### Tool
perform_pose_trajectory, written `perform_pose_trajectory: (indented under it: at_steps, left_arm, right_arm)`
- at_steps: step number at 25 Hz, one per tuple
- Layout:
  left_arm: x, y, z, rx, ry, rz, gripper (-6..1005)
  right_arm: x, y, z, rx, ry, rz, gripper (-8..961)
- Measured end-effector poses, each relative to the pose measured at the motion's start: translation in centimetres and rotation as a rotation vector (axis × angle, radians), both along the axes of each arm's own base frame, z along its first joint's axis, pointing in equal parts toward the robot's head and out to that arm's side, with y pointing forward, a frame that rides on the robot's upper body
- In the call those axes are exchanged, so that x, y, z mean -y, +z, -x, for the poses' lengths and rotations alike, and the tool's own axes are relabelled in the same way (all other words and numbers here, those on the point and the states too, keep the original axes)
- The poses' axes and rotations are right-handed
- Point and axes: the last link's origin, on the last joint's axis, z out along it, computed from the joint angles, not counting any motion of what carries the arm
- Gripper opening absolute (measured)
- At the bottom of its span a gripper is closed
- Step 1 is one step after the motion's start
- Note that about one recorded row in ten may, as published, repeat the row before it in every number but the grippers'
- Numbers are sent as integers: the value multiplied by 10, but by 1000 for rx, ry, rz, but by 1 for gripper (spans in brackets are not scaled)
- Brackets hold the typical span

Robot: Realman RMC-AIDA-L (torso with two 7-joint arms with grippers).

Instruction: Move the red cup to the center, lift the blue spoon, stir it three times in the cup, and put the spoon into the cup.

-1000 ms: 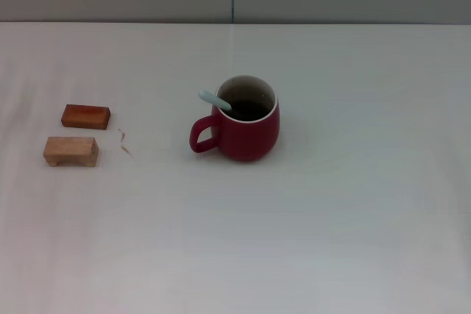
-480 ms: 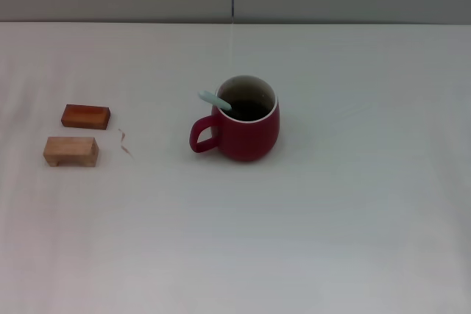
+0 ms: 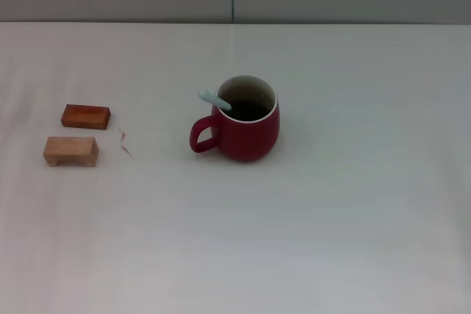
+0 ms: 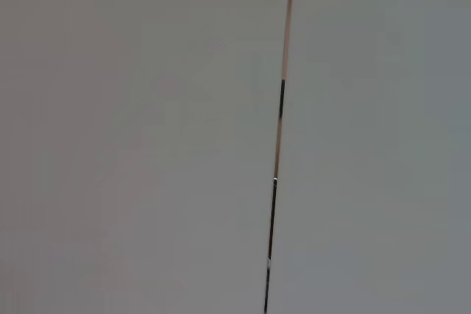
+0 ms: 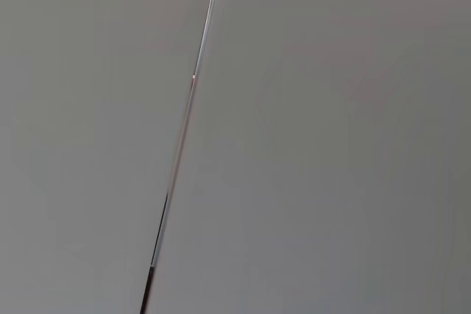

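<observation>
Your red cup (image 3: 247, 124) sat upright on the white counter (image 3: 331, 218), roughly mid-width and a bit toward the far side in the head view. Its loop handle pointed to the robot's left. The cream inner rim was visible and the interior looked dark.

The blue spoon (image 3: 215, 100) was in the cup, leaning on the rim on the handle side. Its pale blue handle stuck out up and to the left. Its bowl end was down inside and hidden in the dark interior.

Well off to the left you had two small blocks: a reddish-brown block (image 3: 86, 116) farther back and a light wooden block (image 3: 71, 151) just in front of it, apart from each other. A thin reddish scrap (image 3: 125, 143) lay on the counter just right of the blocks, between them and the cup.

Neither gripper was in view in any view, so you couldn't tell their state. Both wrist views showed only a plain grey panel with a thin seam (image 4: 277, 152) (image 5: 180, 145) running across it.
</observation>
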Motion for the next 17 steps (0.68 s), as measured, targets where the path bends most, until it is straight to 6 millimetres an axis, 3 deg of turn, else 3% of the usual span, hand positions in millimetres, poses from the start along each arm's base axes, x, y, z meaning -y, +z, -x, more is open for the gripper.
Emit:
perform_pose_trajectory:
  at_steps: [17]
  left_arm:
    - [-1, 1, -3, 1, -14, -5, 829]
  right_arm:
    - [0, 0, 0, -7, -2, -6, 695]
